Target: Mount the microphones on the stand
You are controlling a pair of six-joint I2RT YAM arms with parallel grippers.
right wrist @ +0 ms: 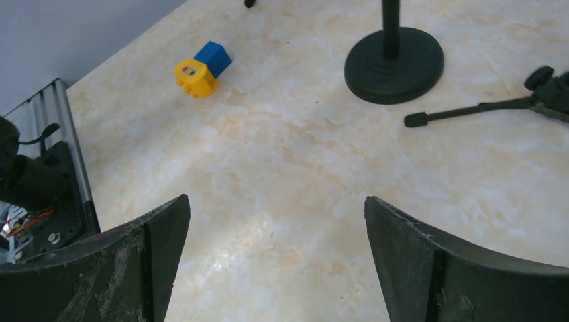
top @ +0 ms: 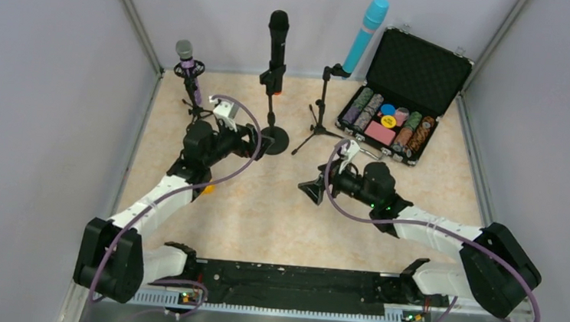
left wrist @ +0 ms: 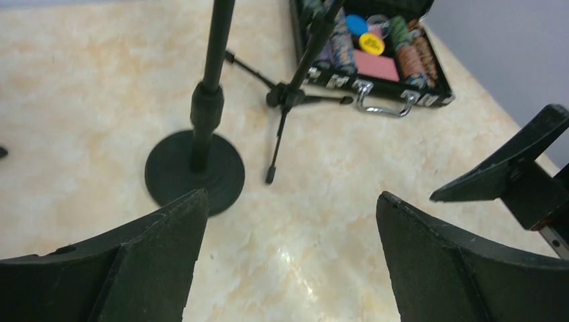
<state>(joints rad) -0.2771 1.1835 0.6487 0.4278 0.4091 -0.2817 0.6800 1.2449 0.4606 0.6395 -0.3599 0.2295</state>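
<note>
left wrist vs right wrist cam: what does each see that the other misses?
Left wrist only: the open chip case. Right wrist only: a yellow-and-blue block and a metal rail at the table edge. Both: the round stand base, part of the tripod stand and the marble tabletop.

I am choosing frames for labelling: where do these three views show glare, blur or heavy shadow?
Top external: even, soft light, faint shadows, the beige marbled tabletop sharp. Left wrist: a pale glare patch on the tabletop inside the open left pincer; the open black poker-chip case looks slightly soft. Right wrist: mild sheen; the yellow-and-blue toy block sharp.
</note>
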